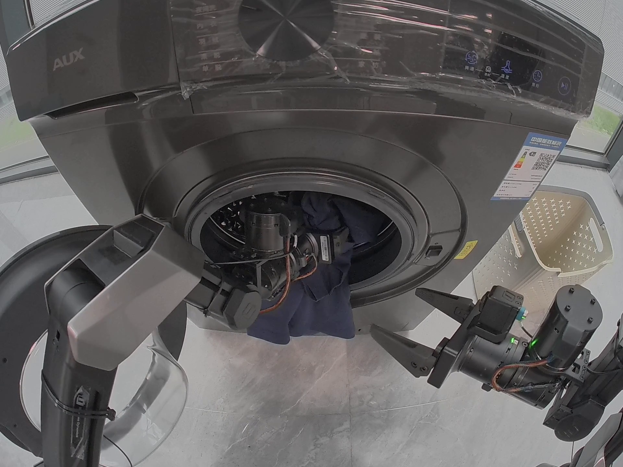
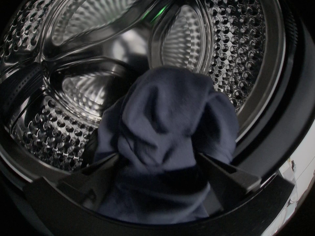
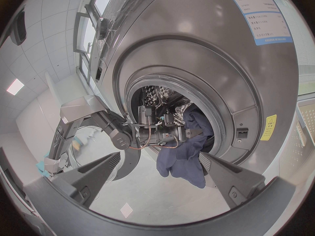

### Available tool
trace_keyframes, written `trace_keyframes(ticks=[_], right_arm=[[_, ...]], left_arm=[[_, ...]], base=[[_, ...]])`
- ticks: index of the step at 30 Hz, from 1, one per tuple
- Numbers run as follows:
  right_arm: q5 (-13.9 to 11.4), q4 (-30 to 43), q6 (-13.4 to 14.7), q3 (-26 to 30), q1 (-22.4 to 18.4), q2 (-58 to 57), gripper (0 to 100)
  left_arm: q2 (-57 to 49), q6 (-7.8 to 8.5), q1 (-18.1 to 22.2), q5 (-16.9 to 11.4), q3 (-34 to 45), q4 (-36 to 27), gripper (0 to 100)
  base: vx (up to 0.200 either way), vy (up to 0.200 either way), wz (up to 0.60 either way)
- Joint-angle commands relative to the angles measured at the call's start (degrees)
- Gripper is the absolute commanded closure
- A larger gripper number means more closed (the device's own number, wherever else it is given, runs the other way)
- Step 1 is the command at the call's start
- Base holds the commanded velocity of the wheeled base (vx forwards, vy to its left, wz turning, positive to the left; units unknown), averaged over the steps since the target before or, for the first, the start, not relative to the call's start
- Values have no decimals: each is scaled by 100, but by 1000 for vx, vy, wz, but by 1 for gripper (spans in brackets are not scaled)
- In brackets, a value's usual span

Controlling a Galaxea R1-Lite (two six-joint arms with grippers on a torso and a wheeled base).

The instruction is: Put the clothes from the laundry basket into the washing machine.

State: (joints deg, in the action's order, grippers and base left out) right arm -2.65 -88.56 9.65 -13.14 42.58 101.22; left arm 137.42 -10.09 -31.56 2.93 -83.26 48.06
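Closing left gripper around navy garment [image 1: 318, 296], wrist deep in washing machine [image 1: 389, 131] drum so bunched end lands inside. Tail hanging out over door rim toward floor. Holding right gripper [image 1: 396, 311] spread open, empty, near laundry basket [image 1: 564, 228], probably clear of the door.

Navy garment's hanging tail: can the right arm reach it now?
Probably yes. The right end effector is open, only bare floor between it and the navy garment; the left arm sits higher, in the drum mouth.
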Motion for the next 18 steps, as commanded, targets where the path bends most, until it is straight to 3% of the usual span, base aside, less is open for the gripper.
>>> trace_keyframes(ticks=[1, 6, 10, 18], right_arm=[[1, -3, 10, -4, 13, 21, 0], [1, -3, 1, -13, 13, 30, 0], [1, -3, 1, -22, 13, 38, 0], [1, -3, 1, -31, 22, 38, 0]], left_arm=[[584, 16, 98, 41, -841, -288, 100], [821, -1, 71, 226, -1131, -200, 100], [1164, -54, 141, 797, -2168, -174, 100], [1208, -309, 326, 1079, -2933, -191, 100]], base=[[0, 0, 0], [0, 0, 0], [0, 0, 0], [0, 0, 0]])
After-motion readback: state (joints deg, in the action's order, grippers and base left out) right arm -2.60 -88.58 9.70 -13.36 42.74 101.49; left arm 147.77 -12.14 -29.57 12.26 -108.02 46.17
